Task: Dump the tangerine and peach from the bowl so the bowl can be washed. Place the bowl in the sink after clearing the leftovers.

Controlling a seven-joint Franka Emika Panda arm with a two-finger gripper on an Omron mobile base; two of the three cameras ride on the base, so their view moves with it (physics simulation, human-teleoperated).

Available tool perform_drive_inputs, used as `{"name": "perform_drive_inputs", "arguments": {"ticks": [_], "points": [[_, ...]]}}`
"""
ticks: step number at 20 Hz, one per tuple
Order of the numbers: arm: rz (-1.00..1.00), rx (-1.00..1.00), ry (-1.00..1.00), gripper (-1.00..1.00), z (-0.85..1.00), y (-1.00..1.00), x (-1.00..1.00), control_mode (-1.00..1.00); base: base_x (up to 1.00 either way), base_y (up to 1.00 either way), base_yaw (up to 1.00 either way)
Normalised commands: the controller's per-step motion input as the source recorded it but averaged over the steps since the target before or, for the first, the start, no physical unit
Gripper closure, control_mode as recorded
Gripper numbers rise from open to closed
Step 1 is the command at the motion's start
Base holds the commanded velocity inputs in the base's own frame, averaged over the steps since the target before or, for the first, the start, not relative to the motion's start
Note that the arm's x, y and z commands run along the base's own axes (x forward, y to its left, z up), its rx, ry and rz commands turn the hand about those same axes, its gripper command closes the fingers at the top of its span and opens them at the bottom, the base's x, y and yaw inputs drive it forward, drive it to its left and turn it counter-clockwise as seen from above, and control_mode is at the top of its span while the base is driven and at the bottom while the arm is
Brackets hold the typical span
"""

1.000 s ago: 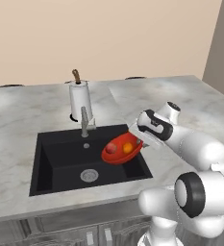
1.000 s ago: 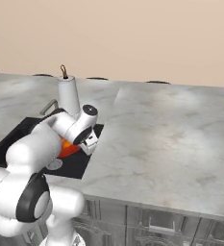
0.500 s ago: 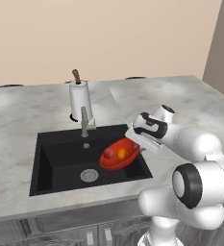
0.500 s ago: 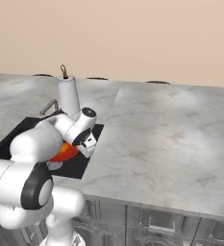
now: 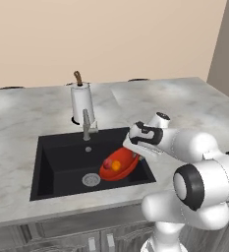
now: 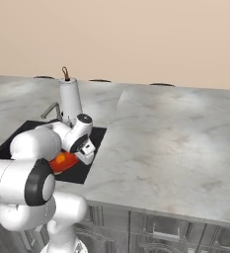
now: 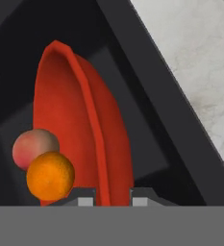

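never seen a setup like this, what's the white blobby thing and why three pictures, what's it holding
The white shape is a robot arm in a simulated kitchen. Two pictures come from cameras on its base, looking over the arm from its left and its right. The third comes from a camera on its hand. Its gripper is shut on the rim of a red bowl, tilted steeply over the black sink. A tangerine and a peach are still in the bowl. A faucet and a paper towel roll stand on the marble counter behind the sink.
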Motion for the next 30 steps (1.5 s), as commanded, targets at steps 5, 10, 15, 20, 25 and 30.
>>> {"name": "perform_drive_inputs", "arguments": {"ticks": [5, 10, 15, 20, 25, 30], "points": [[0.04, -0.08, 0.0, 1.0, -0.13, 0.07, 0.0, -1.0, 0.0, 0.0, 0.0], [0.0, -0.07, 0.0, 1.0, 0.0, 0.0, 0.0, -1.0, 0.0, 0.0, 0.0], [0.0, -0.06, 0.0, 1.0, 0.0, 0.0, 0.0, -1.0, 0.0, 0.0, 0.0], [0.0, -0.02, 0.0, 1.0, 0.0, -0.01, 0.0, -1.0, 0.0, 0.0, 0.0], [0.0, -0.04, 0.0, 1.0, 0.0, 0.0, 0.0, -1.0, 0.0, 0.0, 0.0], [0.0, -0.04, 0.0, 1.0, 0.0, 0.0, 0.0, -1.0, 0.0, 0.0, 0.0]]}}
